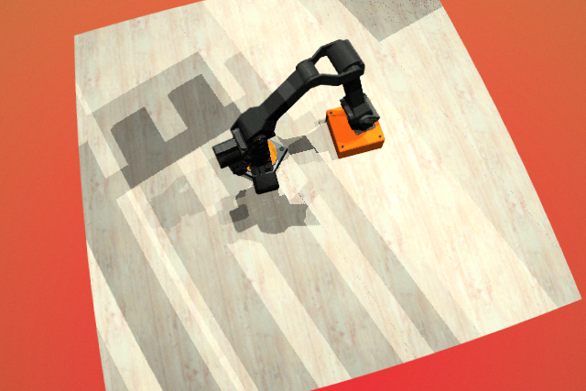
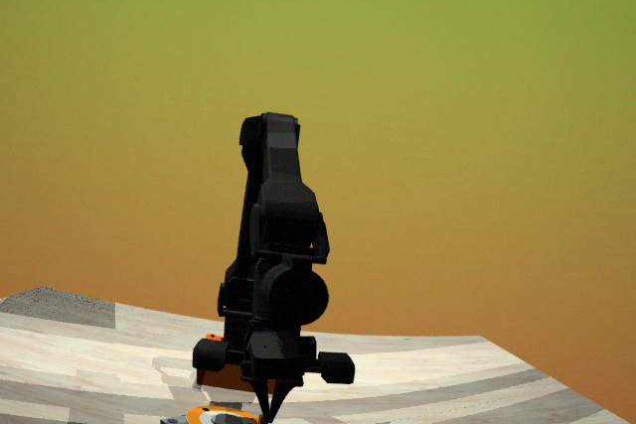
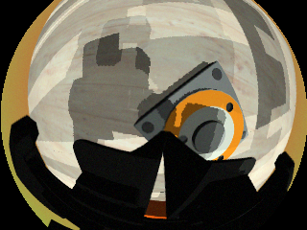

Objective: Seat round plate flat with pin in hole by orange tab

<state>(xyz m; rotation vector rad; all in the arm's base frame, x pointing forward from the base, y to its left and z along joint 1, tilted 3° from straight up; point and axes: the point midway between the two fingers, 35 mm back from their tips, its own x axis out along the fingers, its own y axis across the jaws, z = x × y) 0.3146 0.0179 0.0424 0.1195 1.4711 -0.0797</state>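
My one pincer (image 2: 268, 411) was fully closed on nothing, tips by the single orange plate (image 3: 225, 107) on its one grey base (image 3: 211, 77) and one post (image 3: 210, 132).
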